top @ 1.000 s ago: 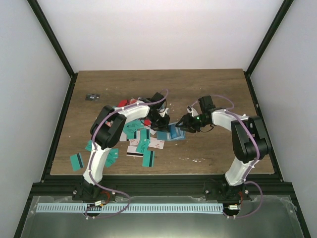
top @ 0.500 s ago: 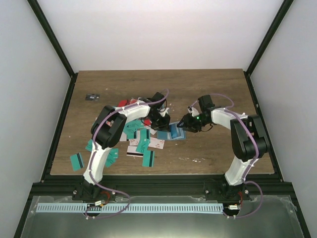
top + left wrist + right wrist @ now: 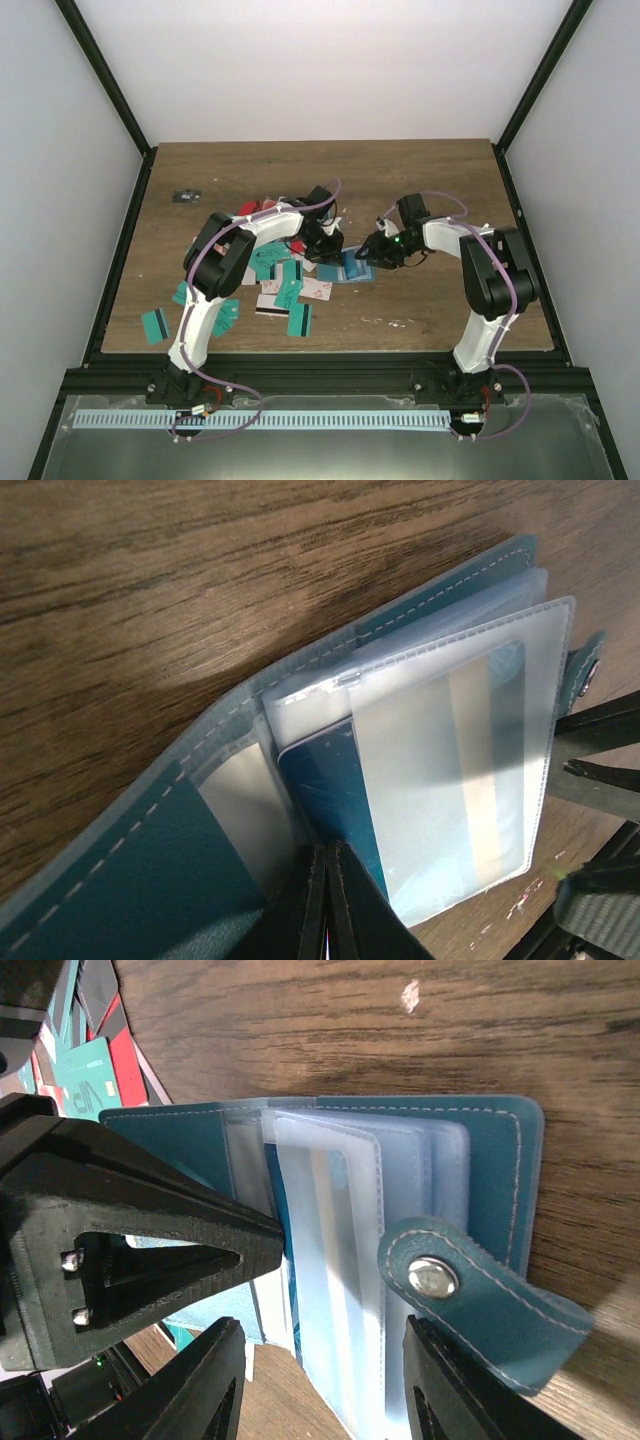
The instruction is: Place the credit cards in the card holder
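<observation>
Wood-grain table (image 3: pixel 430 180) between white walls, two robot arms meeting at its middle. The card holder (image 3: pixel 352 266) lies open and flat between them, with the left gripper (image 3: pixel 327 865) at its left side and the right gripper (image 3: pixel 325 1355) at its right, both right up against it. Most of the credit cards (image 3: pixel 285 285) lie loose in a heap on the left arm's side, just beside the holder.

The left gripper's jaws are pressed together. By the look of its wrist view, they press against the near edge of one blue card (image 3: pixel 325 795), whose far part already sits among the clear sleeves (image 3: pixel 460 770). The card's long axis runs straight ahead of the fingertips, in line with the sleeves, and the left gripper is holding still.

The right gripper's jaws stand apart, astride the free ends of the sleeves, with a sliver of gap on either side. The snap tab (image 3: pixel 450 1280) rests across the corner of the sleeves nearest that gripper.

On this showing the left arm is the one inserting, while the right seems placed to steady the holder. A card edge catching between the wrong sleeves looks the likeliest hitch.
</observation>
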{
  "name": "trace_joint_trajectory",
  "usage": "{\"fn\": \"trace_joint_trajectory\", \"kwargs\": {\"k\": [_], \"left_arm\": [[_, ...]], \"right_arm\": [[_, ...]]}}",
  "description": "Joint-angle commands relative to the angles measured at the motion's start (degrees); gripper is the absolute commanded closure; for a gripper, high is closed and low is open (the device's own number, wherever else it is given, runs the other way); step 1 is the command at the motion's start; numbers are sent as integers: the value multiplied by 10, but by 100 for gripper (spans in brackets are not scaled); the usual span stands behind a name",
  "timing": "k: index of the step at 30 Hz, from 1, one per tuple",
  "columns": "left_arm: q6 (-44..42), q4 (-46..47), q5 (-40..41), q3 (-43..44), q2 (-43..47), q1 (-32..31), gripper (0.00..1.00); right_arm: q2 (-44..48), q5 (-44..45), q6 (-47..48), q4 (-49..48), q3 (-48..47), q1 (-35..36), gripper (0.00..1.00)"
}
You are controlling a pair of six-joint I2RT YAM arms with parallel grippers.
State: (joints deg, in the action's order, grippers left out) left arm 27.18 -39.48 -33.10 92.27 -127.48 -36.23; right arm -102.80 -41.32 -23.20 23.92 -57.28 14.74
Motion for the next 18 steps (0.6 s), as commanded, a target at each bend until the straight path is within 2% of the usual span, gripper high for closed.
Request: {"fn": "trace_joint_trajectory", "kwargs": {"k": [1,18], "left_arm": [[-7,-12,11,5,-24,2,96],[3,-5,2,11,-9,2,96]], "right_arm": [[-10,-7,-1,-8,-7,8,54],[-8,-43,-2,-18,-17,28,54]]}}
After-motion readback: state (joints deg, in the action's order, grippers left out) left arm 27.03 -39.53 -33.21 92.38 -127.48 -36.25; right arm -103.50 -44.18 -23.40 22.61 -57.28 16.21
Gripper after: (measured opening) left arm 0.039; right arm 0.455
